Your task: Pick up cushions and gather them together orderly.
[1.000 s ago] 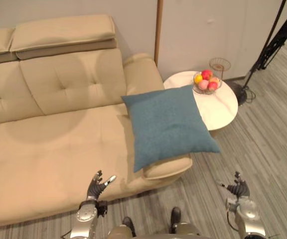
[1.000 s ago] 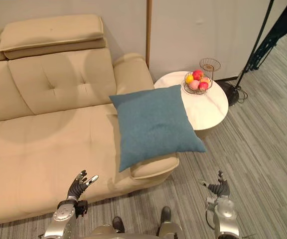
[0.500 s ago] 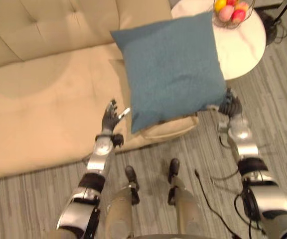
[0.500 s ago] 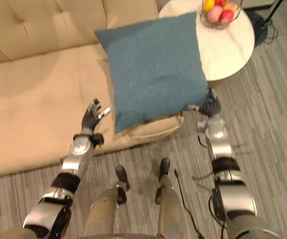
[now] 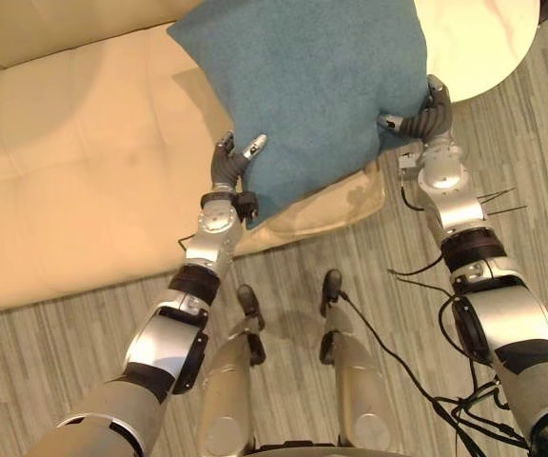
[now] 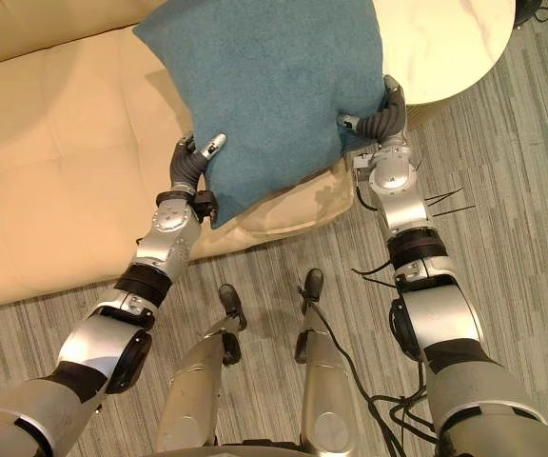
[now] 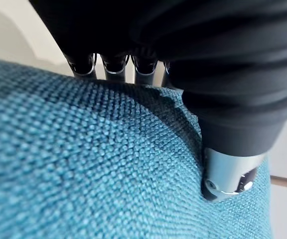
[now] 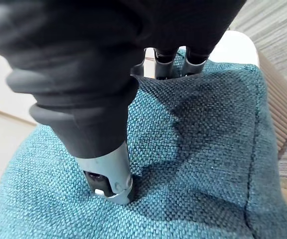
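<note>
One blue cushion point(image 5: 303, 86) is pictured over the arm of one beige sofa point(image 5: 65, 171). It is pinched between thumb and fingers by the left hand point(image 5: 228, 167) at 7 o'clock and the right hand point(image 5: 430, 112) at 4 o'clock. One white table point(image 5: 474, 38) is seen at 1 o'clock.

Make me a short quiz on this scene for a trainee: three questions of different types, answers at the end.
1. True or false: the left hand hangs free, clear of the blue cushion.
2. Where does the right hand pinch the cushion? A) its middle B) its near corner on the white table side C) its far edge
3. Fill in: under the cushion's near edge shows an arm of the beige ____.

Key: 1 false, thumb and fingers pinch its near edge. 2 B. 3 sofa.
</note>
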Robot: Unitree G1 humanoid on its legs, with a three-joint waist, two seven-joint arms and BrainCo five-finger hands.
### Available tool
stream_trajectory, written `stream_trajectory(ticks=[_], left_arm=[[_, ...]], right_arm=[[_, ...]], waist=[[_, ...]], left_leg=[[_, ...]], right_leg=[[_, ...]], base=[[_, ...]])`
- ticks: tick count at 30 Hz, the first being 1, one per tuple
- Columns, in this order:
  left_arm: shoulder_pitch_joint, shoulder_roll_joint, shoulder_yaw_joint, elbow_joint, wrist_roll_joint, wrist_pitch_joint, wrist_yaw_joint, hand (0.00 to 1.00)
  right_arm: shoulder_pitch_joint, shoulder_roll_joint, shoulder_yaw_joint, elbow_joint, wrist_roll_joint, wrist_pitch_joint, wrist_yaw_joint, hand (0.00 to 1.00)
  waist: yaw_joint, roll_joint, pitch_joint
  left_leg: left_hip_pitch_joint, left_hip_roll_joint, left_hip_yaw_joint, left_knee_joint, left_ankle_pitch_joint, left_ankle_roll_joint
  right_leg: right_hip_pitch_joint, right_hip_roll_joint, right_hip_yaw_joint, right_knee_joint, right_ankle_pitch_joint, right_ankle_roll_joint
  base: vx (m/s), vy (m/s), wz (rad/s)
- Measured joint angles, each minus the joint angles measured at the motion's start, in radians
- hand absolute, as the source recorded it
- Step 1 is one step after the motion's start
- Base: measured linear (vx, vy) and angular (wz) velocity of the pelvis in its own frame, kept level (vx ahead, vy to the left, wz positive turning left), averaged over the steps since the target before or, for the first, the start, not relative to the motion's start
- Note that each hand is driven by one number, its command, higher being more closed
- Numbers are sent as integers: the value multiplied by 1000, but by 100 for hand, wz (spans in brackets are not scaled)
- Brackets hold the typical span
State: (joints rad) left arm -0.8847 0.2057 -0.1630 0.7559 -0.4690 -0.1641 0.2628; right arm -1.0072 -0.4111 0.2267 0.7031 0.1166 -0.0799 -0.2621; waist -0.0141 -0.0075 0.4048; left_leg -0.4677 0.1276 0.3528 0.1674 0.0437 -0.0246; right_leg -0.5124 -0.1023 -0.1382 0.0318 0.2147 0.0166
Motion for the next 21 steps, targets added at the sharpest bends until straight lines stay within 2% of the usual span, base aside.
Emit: stream_trajectory(ticks=[4,8,13,14,16,18,19,21], left_arm=[[30,18,0,-104,-3,-1,3,100],[239,35,-1,-372,23,-20,3,100],[497,9,-3,-557,94,-21,3,100],[582,-6,-3,-600,112,-21,3,100],[738,-35,-6,-668,144,-20,-1,100],[851,-49,-11,-735,162,-20,-3,100],[902,-51,-13,-771,172,-20,-7,100],[999,-61,-14,-840,202,-27,-22,100]], right_arm=[[156,-1,9,-195,10,-13,0,100],[410,25,9,-413,9,-23,5,100],[662,100,8,-616,-1,-28,9,100],[739,121,8,-671,-3,-33,26,100],[857,161,9,-709,-5,-51,58,100],[935,188,10,-744,-6,-54,81,100],[971,198,10,-764,-8,-56,94,100],[1038,209,13,-791,-10,-72,118,100]], waist=[[2,0,0],[3,0,-1],[0,1,-3],[1,1,-13],[3,0,-92],[11,1,-137],[25,1,-150],[35,6,-176]], left_leg=[[50,-1,6,-22,1,-3],[121,0,2,-33,-14,-15],[214,1,2,-38,-31,-20],[250,1,4,-46,-40,-19],[274,-4,10,-73,-40,-20],[312,-8,27,-96,-40,-20],[334,-9,36,-103,-42,-23],[364,-10,55,-101,-52,-26]], right_leg=[[44,5,9,-19,0,0],[133,12,12,-61,-1,0],[232,17,13,-81,-13,4],[265,17,12,-82,-24,9],[275,17,17,-83,-33,14],[293,18,32,-83,-39,19],[306,18,40,-83,-41,21],[320,16,56,-65,-49,30]], base=[[53,-34,-6],[83,-10,0],[61,-2,-2],[45,12,-3],[67,19,-6],[82,20,-19],[75,22,-34],[38,26,-22]])
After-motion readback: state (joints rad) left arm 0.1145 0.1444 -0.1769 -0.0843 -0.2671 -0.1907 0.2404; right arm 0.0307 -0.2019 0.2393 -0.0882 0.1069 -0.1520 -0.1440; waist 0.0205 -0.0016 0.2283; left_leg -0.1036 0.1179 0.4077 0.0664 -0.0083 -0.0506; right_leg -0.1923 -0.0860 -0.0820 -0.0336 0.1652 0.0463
